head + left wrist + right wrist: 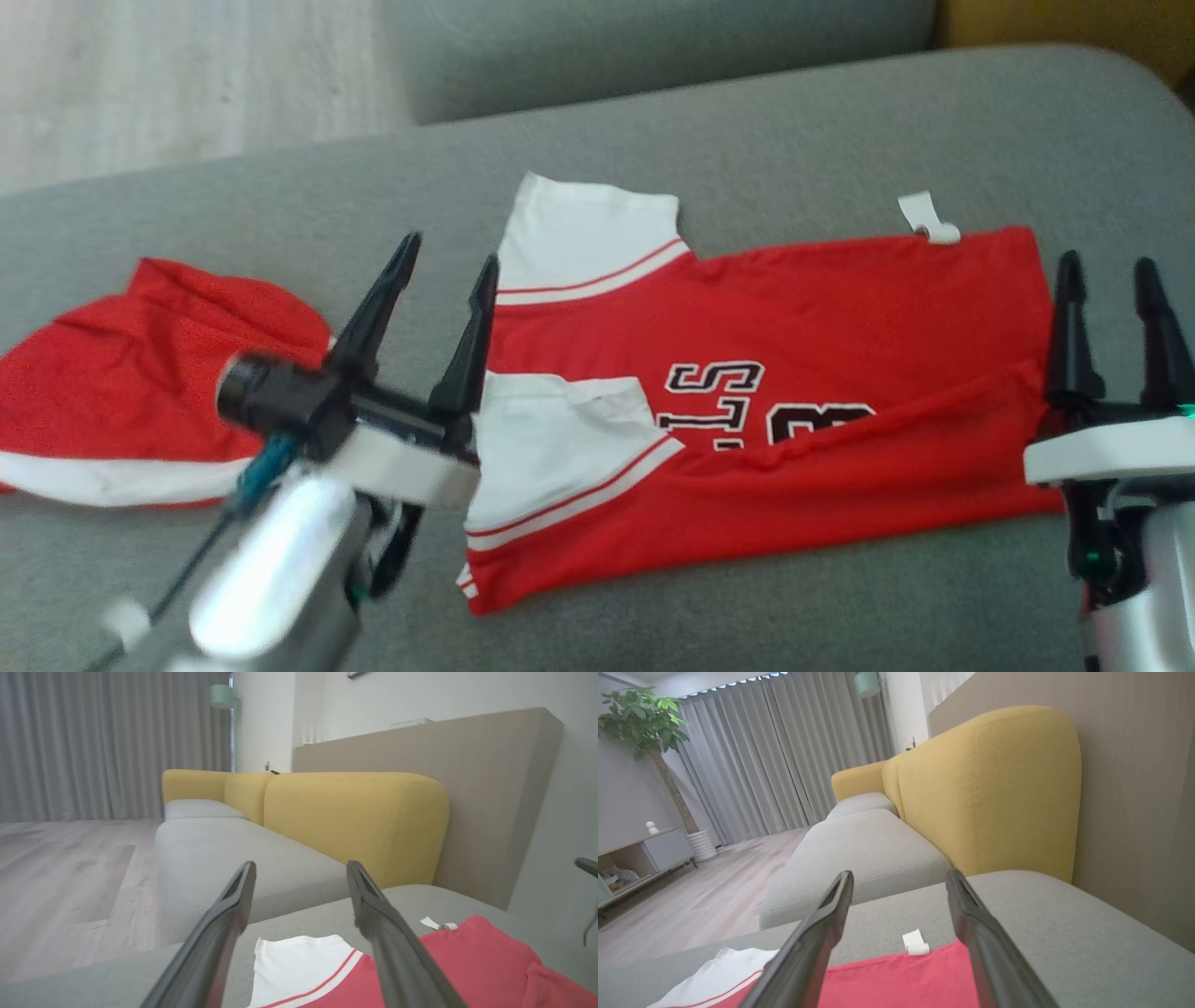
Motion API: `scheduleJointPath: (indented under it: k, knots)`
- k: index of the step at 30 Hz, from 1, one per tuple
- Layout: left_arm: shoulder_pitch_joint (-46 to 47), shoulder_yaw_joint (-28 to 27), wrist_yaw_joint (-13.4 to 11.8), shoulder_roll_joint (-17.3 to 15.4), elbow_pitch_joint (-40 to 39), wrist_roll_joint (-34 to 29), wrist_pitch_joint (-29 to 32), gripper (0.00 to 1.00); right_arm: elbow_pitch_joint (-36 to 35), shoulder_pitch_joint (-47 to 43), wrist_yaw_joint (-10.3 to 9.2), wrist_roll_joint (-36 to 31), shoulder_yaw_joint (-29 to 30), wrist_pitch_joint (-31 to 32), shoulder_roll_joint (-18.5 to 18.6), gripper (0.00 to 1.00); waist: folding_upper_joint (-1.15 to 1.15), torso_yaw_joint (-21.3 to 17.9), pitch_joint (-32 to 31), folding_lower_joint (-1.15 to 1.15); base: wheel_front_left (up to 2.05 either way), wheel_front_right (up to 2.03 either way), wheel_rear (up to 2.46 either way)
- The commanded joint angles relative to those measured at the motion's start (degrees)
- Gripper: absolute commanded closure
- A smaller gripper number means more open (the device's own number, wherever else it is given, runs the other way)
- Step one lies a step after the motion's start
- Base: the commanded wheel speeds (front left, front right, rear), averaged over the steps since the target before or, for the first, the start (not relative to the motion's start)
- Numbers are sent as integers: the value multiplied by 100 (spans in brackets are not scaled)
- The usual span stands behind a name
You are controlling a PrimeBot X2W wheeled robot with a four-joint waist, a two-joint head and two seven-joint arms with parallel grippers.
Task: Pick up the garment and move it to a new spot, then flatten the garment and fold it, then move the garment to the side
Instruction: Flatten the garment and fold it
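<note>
Both pincers released, jaws spread, nothing in either. Garment (794,373) is a red jersey with white sleeves, lying folded on the grey seat cushion (840,140), centre to right of the head frame.

Left pincer (449,250) is at the jersey's left edge, fingertips beside the upper white sleeve; can't tell whether it touches. Right pincer (1106,260) is just off the jersey's right edge.

The top edge runs roughly straight, with a white tag (924,219) sticking out at upper right. The lower fold edge runs diagonally, lower left to right.

A second red-and-white cloth (140,373) sits at far left, apart from the jersey.

Open room: a bare cushion band above the jersey and a narrower strip below. The cushion edge drops to wood floor (140,75) at upper left. Yellow backrest (355,821) sits behind the cushion in the left wrist view.
</note>
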State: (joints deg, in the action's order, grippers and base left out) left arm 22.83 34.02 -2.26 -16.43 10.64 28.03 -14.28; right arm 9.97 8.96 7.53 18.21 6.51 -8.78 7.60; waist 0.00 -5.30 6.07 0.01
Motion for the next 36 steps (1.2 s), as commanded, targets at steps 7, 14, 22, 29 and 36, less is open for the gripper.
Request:
scheduleJointPath:
  k: [7, 14, 22, 29, 36]
  knots:
    - [1848, -38, 624, -517, 761, -203, 842, 0, -107, 582, -4, -101, -284, -144, -98, 0, 0, -474, 646, -1, 0, 0, 0]
    - [3383, 481, 966, -837, 1984, 359, 2329, 0, 1, 1129, -4, -52, -623, -84, -318, 0, 0, -974, 1192, -1, 0, 0, 0]
    - [4278, 1578, 973, -1571, 2548, 1647, 3429, 0, 74, 1459, -4, -69, -998, -236, -436, 0, 0, -1397, 1611, -1, 0, 0, 0]
    - [4484, 1991, 974, -1913, 2895, 2293, 3652, 0, 57, 1487, -4, -13, -1152, -359, -466, 0, 0, -1642, 1870, -1, 0, 0, 0]
    - [4614, 2259, 974, -2053, 3047, 2722, 3742, 0, -43, 1484, -4, 114, -1216, -435, -470, 0, 0, -1773, 2093, -1, 0, 0, 0]
